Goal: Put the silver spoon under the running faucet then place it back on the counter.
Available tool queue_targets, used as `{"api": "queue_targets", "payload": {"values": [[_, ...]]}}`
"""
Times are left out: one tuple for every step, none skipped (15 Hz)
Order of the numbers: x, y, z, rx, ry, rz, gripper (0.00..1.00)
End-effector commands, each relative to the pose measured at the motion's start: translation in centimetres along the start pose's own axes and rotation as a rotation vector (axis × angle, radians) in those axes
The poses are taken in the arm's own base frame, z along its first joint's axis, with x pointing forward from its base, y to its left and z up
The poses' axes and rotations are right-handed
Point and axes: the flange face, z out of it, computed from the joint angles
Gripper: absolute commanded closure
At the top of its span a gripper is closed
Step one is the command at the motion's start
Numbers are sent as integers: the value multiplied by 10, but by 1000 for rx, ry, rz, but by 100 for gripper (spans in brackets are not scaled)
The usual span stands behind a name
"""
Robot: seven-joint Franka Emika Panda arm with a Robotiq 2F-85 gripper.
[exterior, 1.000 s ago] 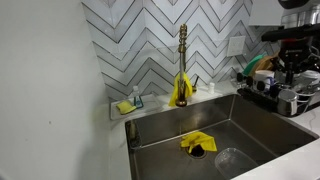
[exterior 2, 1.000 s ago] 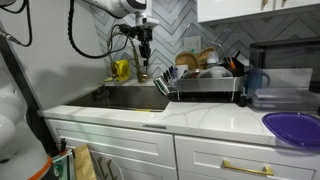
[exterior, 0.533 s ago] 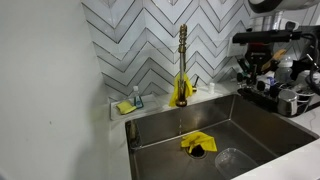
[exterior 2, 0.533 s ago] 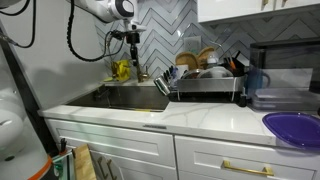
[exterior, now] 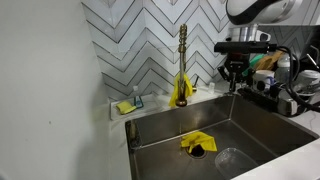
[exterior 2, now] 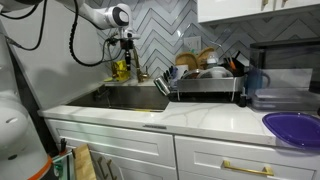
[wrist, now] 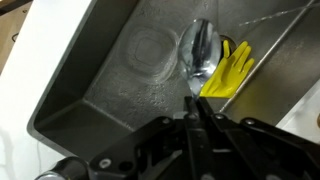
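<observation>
Pincer (wrist: 193, 120): pinching spoon (wrist: 200, 55) handle, bowl hanging down.
Slip: thin handle may slide free into sink (exterior: 255, 120).
Knock: sideways move could strike faucet (exterior: 182, 60).

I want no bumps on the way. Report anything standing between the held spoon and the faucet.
Nothing visible does. The gripper holds the silver spoon above the sink; only open air lies between it and the running faucet. The yellow glove lies below, on the sink floor.
</observation>
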Motion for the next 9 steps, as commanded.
{"api": "queue_targets", "payload": {"values": [[2, -5, 6, -7, -5, -11, 98], [1, -18, 15, -1, -25, -26, 98], [-2, -31, 23, -2, -43, -30, 98], [-4, -40, 28, 5, -49, -38, 98], [-6, -51, 37, 14, -55, -36, 98], [-7, -61, 42, 32, -56, -37, 98], [-7, -69, 49, 49, -54, -33, 98], [-7, -77, 55, 59, -43, -37, 98], [-6, -82, 60, 75, -25, -45, 98]]}}
